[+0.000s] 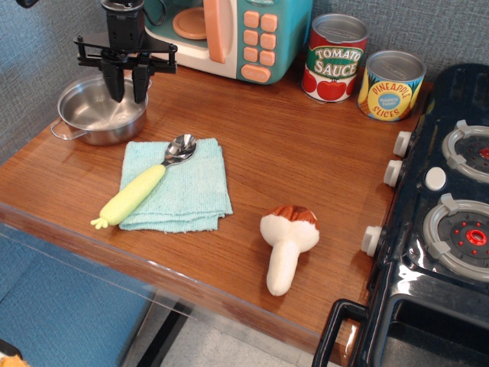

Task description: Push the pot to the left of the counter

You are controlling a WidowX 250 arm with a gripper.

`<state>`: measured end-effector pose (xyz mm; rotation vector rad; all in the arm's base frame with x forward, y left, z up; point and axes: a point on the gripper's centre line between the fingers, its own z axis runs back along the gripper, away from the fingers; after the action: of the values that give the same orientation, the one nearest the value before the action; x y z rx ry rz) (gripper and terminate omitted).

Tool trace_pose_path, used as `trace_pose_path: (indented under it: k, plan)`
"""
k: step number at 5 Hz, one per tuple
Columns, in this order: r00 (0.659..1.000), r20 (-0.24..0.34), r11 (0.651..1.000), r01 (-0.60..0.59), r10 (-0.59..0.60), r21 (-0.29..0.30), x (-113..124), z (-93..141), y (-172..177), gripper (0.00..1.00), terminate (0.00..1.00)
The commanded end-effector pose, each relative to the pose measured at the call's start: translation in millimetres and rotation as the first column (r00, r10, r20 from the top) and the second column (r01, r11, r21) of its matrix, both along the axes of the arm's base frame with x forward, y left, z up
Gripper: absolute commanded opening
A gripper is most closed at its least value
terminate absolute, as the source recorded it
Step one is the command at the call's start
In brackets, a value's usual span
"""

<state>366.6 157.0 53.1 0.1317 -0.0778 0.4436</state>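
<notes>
The pot (95, 115), small, shiny and made of steel, sits flat at the far left of the brown wood counter (290, 153). One wire loop handle sticks out to its left. My black gripper (127, 93) hangs point-down over the pot's back right rim. Its two fingers (114, 82) stand a little apart, with nothing between them. I cannot tell whether the tips touch the rim.
A light blue cloth (177, 186) with a yellow-handled spoon (145, 187) lies just in front of the pot. A toy microwave (229, 34) stands behind. Two cans (335, 57) stand at the back, a plush mushroom (288, 241) lies near the front, and the dark stove (443, 214) is at the right.
</notes>
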Motion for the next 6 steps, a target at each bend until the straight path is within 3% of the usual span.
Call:
trace_pose_path:
  k: [1, 2, 6]
  plan:
    - [0.982, 0.084, 0.985, 0.17, -0.167, -0.025, 2, 61, -18, 1.0, 0.0]
    - [0.967, 0.099, 0.969, 0.24, -0.233, -0.055, -4, 69, -29, 1.0, 0.0]
    - [0.967, 0.099, 0.969, 0.24, -0.233, -0.055, -4, 69, -29, 1.0, 0.0]
